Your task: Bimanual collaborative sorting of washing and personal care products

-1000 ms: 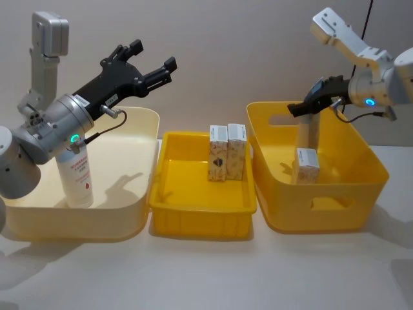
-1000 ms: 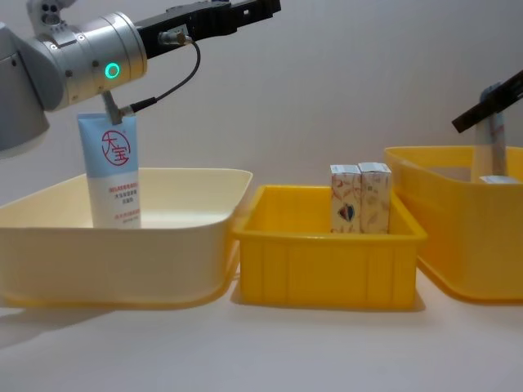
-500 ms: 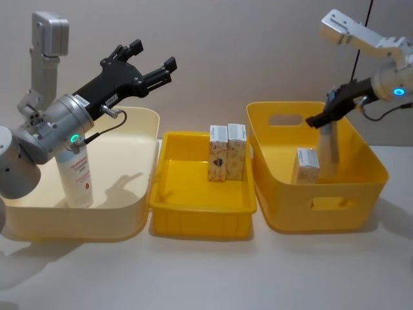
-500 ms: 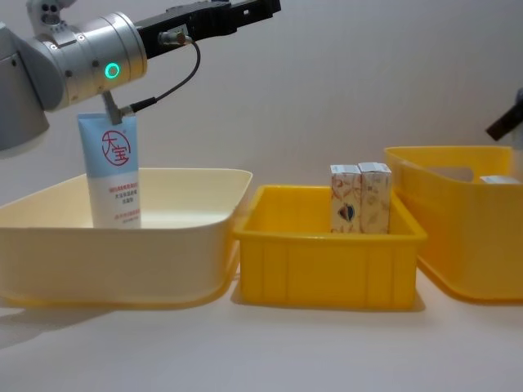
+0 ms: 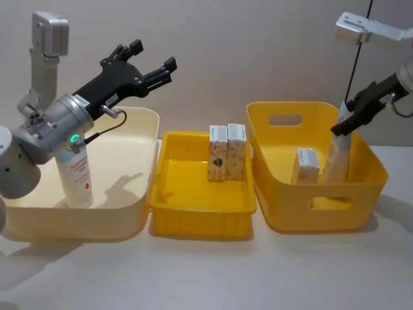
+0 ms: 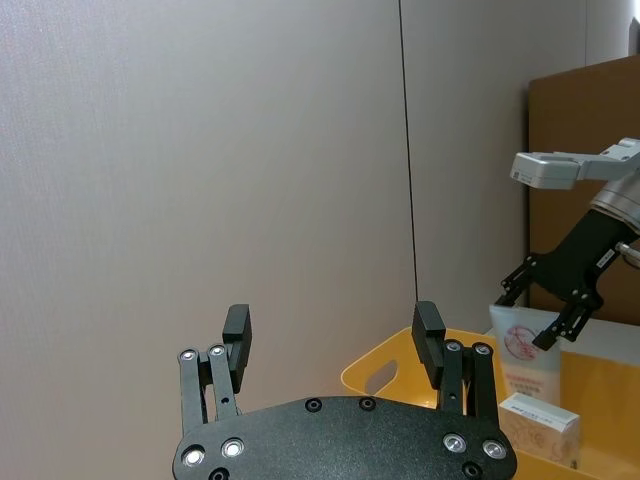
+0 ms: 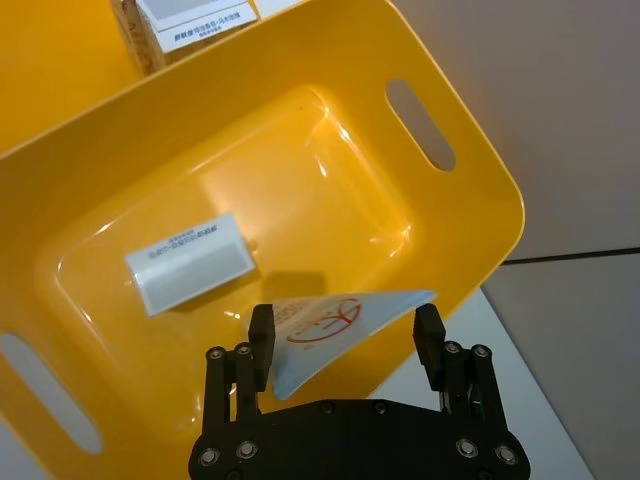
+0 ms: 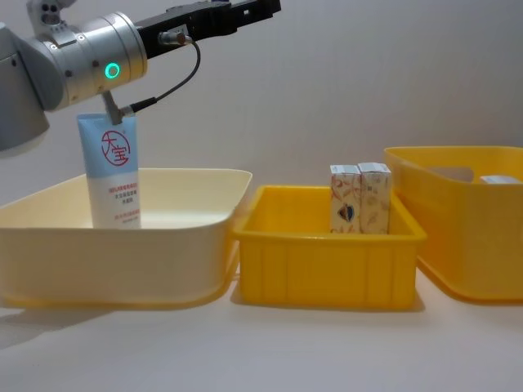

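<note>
Two tubes (image 5: 337,152) (image 5: 74,179); three cartons (image 5: 218,152) (image 5: 236,150) (image 5: 305,165); three tubs (image 5: 132,208) (image 5: 200,212) (image 5: 322,208).

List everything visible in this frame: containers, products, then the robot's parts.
cream tub: 1, cream, left on the table
tray: 1, yellow, shallow, centre
basket: 1, yellow, deep, with handle slots, right
tubes: 2, pale blue-white; one upright in the cream tub, one in the basket at its right side
cartons: 3, cream, patterned; two upright in the tray, one in the basket
left gripper: open, raised above the cream tub
right gripper: at the basket tube's top
</note>
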Controlling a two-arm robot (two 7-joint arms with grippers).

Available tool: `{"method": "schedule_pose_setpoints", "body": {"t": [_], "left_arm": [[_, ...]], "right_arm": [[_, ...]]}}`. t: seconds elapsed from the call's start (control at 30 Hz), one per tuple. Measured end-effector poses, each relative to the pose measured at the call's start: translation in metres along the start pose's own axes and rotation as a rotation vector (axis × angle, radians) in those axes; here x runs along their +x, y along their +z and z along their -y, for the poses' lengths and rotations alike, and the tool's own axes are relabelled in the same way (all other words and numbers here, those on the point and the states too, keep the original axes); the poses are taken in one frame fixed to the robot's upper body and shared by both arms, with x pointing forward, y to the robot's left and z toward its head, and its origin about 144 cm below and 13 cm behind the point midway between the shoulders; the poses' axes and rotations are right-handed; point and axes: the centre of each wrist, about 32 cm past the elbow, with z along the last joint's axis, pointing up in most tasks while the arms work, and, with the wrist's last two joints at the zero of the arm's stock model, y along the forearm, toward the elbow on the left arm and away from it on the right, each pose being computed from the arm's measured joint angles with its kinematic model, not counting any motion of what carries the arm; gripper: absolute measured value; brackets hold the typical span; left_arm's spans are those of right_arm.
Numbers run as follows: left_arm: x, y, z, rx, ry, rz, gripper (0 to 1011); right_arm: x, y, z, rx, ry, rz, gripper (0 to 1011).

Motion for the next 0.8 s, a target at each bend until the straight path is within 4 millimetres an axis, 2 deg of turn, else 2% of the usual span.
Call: {"method": "schedule_pose_setpoints", "body": {"t": [0.17,0.2,0.37,0.4,0.43,0.57,0.67,0.73,0.8], "left_arm": [[0.0,0.0,0.0,0.0,0.0,0.0,1002],[0.0,0.0,0.0,0.0,0.0,0.0,1002],[0.0,0.0,0.0,0.0,0.0,0.0,1002],[0.0,0.0,0.0,0.0,0.0,0.0,1002],[0.0,0.0,0.0,0.0,0.0,0.0,1001],[0.0,0.0,0.0,0.0,0.0,0.0,1002],[0.0,0.0,0.0,0.0,0.0,0.0,1001],[0.0,0.0,0.0,0.0,0.0,0.0,1002],[0.0,0.0,0.0,0.0,0.0,0.0,1002]], "right_arm": [[0.003,-0.001,0.005,-0.017,0.016,0.007,788],[0.004,-0.001,0.006,-0.023,0.021,0.009,723],[0.006,-0.002,0.009,-0.035,0.032,0.013,585],[0.006,-0.002,0.01,-0.038,0.035,0.014,523],[0.007,-0.002,0.01,-0.039,0.036,0.014,523],[0.008,-0.002,0.012,-0.046,0.041,0.016,363],[0.008,-0.002,0.013,-0.049,0.045,0.017,306],[0.008,-0.002,0.014,-0.05,0.046,0.018,226],[0.009,-0.002,0.014,-0.051,0.047,0.018,207]]}}
